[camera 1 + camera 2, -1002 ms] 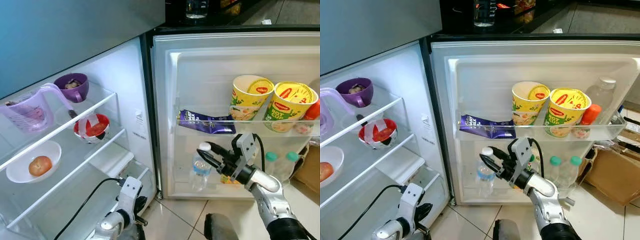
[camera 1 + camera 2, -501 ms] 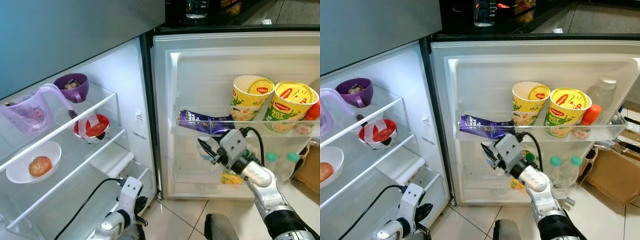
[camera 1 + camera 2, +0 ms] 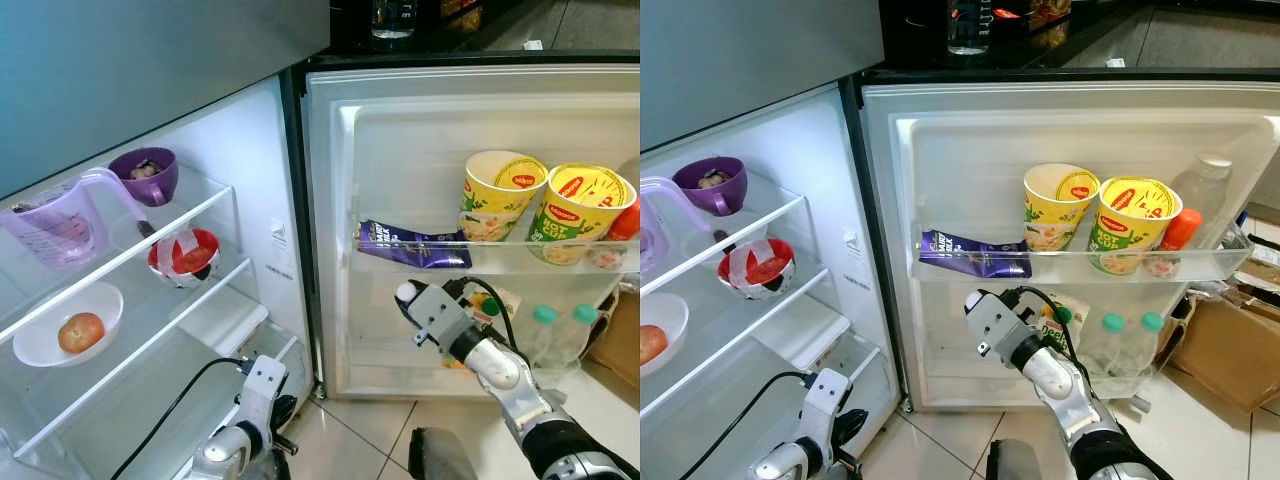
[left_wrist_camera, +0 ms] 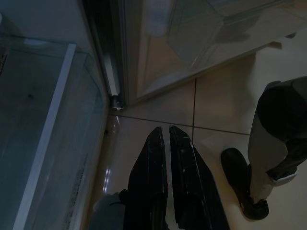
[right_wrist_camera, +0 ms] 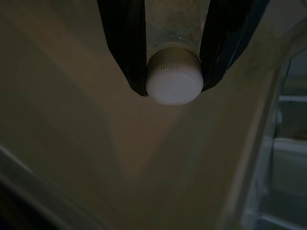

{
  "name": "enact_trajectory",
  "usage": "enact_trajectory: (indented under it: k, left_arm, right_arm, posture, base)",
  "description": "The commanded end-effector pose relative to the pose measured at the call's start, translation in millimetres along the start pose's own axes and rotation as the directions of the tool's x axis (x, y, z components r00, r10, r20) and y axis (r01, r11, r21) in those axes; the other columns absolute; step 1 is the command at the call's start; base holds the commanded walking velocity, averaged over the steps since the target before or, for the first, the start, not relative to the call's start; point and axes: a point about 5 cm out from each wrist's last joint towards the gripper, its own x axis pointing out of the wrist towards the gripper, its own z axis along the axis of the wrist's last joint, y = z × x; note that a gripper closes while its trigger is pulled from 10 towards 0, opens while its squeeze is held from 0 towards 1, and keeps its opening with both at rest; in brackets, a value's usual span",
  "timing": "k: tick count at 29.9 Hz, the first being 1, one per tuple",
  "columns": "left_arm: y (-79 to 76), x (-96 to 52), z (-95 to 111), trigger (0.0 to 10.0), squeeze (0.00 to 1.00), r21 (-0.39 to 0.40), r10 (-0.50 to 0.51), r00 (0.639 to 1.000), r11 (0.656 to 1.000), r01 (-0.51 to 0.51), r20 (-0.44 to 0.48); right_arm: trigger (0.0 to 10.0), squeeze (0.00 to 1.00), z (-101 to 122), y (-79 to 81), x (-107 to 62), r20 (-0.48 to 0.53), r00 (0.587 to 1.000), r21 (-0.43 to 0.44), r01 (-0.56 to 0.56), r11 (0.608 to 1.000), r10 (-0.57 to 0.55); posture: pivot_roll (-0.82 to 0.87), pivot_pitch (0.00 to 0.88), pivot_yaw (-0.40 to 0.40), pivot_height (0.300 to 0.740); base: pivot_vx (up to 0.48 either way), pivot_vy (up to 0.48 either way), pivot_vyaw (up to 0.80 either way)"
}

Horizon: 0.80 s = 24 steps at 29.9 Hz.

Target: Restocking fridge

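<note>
The right gripper pinches the neck of a clear water bottle, one black finger on each side just behind the white cap, which points at the pale inner wall of the fridge door. In the head views the cap shows at the front of the right wrist, low against the door, at about 5 o'clock in the scene and just under the upper door shelf. On that shelf, at 12 o'clock from the gripper, lies a purple snack packet, and toward 1 o'clock stand two yellow noodle cups, with an orange-capped bottle at the far end. At 3 o'clock from the gripper, in the lower door shelf, stand two bottles with green caps and a small carton. At 9 o'clock, inside the fridge, the glass shelves hold a purple bowl, a lilac measuring jug, a red bowl and a white bowl with an orange fruit. The left gripper hangs low at 7 o'clock over the tiled floor by the fridge base, fingers pressed nearly together.
</note>
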Motion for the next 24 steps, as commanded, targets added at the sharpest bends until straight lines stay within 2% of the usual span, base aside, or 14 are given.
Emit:
enact_trajectory:
  k: [1,2,3,4,5,7,13,16,17,19,21,22,23,24]
  left_arm:
    - [-4.6,-1.0,-6.8,10.0,0.00,0.001,-0.014,1.000,1.000,0.014,-0.027]
    - [-4.8,-1.1,-7.0,10.0,0.00,0.001,-0.016,0.999,1.000,0.016,-0.028]
    - [-4.8,-1.1,-7.0,10.0,0.00,0.001,-0.016,0.999,1.000,0.016,-0.028]
    - [-5.1,-1.0,-7.2,10.0,0.00,0.003,-0.018,0.999,1.000,0.018,-0.029]
    - [-5.1,-1.0,-7.2,10.0,0.00,0.003,-0.018,0.999,1.000,0.018,-0.029]
    - [-5.4,-0.9,-7.0,10.0,0.00,0.003,-0.018,0.999,1.000,0.018,-0.028]
    - [-5.7,-0.6,-6.8,10.0,0.00,0.001,-0.017,1.000,1.000,0.017,-0.026]
    - [-6.9,-0.6,-7.8,10.0,0.00,-0.002,-0.019,0.999,1.000,0.019,-0.028]
    - [-6.9,-0.6,-7.8,10.0,0.00,-0.002,-0.019,0.999,1.000,0.019,-0.028]
    - [-7.3,-0.3,-7.6,10.0,0.00,-0.003,-0.019,0.999,1.000,0.019,-0.026]
    - [-7.3,-0.3,-7.6,10.0,0.00,-0.003,-0.019,0.999,1.000,0.019,-0.026]
    - [-7.2,-0.2,-7.2,10.0,0.00,-0.003,-0.019,1.000,1.000,0.019,-0.025]
    - [-7.2,-0.2,-7.2,10.0,0.00,-0.003,-0.019,1.000,1.000,0.019,-0.025]
    - [-7.1,0.1,-6.7,10.0,0.00,-0.004,-0.017,1.000,1.000,0.017,-0.022]
  right_arm:
    - [10.0,0.00,-5.2,-9.9,1.0,-0.042,0.996,0.061,0.086,0.994,-0.083]
    - [10.0,0.00,-7.1,-12.2,1.9,-0.059,0.992,0.098,0.115,0.989,-0.109]
    - [10.0,0.00,-7.1,-12.2,1.9,-0.059,0.992,0.098,0.115,0.989,-0.109]
    - [10.0,0.00,-9.5,-14.4,3.2,-0.082,0.987,0.155,0.149,0.977,-0.138]
    - [10.0,0.00,-9.5,-14.4,3.2,-0.082,0.987,0.155,0.149,0.977,-0.138]
    - [10.0,0.00,-11.2,-16.1,4.0,-0.098,0.981,0.211,0.182,0.960,-0.165]
    - [10.0,0.00,-15.1,-18.0,4.3,-0.135,0.971,0.249,0.225,0.942,-0.197]
    - [10.0,0.00,-27.0,-21.0,-0.5,-0.225,0.944,0.303,0.303,0.904,-0.241]
    - [10.0,0.00,-27.0,-21.0,-0.5,-0.225,0.944,0.303,0.303,0.904,-0.241]
    - [10.0,0.00,-34.6,-24.1,-4.6,-0.282,0.921,0.362,0.362,0.859,-0.269]
    - [10.0,0.00,-34.6,-24.1,-4.6,-0.282,0.921,0.362,0.362,0.859,-0.269]
    - [10.0,0.00,-37.3,-25.4,-6.2,-0.303,0.911,0.384,0.384,0.839,-0.279]
    - [10.0,0.00,-37.3,-25.4,-6.2,-0.303,0.911,0.384,0.384,0.839,-0.279]
    - [10.0,0.00,-41.0,-27.2,-8.6,-0.331,0.898,0.414,0.415,0.810,-0.290]
  posture:
    - [-0.08,0.000,0.020,0.581]
    - [-0.08,0.000,0.019,0.581]
    - [-0.08,0.000,0.019,0.581]
    - [-0.08,0.000,0.019,0.581]
    - [-0.08,0.000,0.019,0.581]
    - [-0.08,0.000,0.017,0.581]
    - [-0.08,0.000,0.016,0.581]
    - [-0.08,0.000,0.017,0.581]
    - [-0.08,0.000,0.017,0.581]
    - [-0.08,0.000,0.014,0.581]
    - [-0.08,0.000,0.014,0.581]
    - [-0.08,0.000,0.014,0.581]
    - [-0.08,0.000,0.014,0.581]
    - [-0.07,0.000,0.011,0.581]
  base:
    - [0.000,0.000,0.00]
    - [0.000,0.000,0.00]
    - [0.000,0.000,0.00]
    - [0.000,0.000,0.00]
    - [0.000,0.000,0.00]
    - [0.000,0.000,0.00]
    - [0.000,0.000,0.00]
    - [0.000,0.000,0.00]
    - [0.000,0.000,0.00]
    - [0.000,0.000,0.00]
    - [0.000,0.000,0.00]
    - [0.000,0.000,0.00]
    - [0.000,0.000,0.00]
    - [0.000,0.000,0.00]
